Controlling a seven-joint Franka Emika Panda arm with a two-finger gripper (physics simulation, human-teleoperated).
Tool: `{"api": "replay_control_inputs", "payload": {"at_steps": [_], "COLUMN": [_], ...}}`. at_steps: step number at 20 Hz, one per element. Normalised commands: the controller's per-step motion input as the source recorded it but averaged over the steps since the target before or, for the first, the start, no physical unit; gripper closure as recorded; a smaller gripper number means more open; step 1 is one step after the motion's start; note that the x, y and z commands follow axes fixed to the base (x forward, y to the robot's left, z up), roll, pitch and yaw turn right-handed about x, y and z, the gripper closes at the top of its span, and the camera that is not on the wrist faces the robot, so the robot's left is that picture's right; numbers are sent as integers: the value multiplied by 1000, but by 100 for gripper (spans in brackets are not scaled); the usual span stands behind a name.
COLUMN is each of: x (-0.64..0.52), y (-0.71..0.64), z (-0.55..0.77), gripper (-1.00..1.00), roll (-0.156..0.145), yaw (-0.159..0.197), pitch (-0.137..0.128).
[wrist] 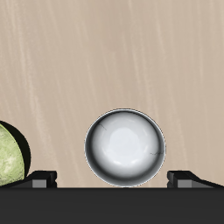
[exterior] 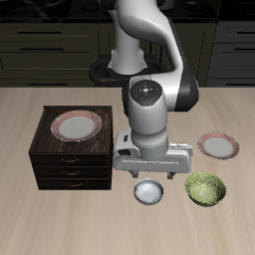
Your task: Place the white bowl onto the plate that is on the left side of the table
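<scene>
The white bowl sits on the table near the middle; the wrist view shows it as a small glossy white-grey bowl with a pale inside. My gripper hovers just above and slightly behind it, open and empty. In the wrist view the gripper has its fingertips spread wider than the bowl. The plate, with a dull pink-red rim and a pale centre, lies flat on the table beyond the green bowl, apart from my gripper.
A larger green bowl stands close beside the white bowl, and its edge shows in the wrist view. A dark wooden drawer cabinet carries a second pink-rimmed plate on its top.
</scene>
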Motion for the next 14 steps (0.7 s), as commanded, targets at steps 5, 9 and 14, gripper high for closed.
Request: {"api": "replay_control_inputs", "payload": {"at_steps": [5,9,14], "x": [3,72,-47], "y": [62,-40,107], "z": [-150,-236,-149], "gripper": [-100,-100,-100], "roll": [14,-5,10], "yaw": [5,-5,-6], "pitch": [15,34,20]}}
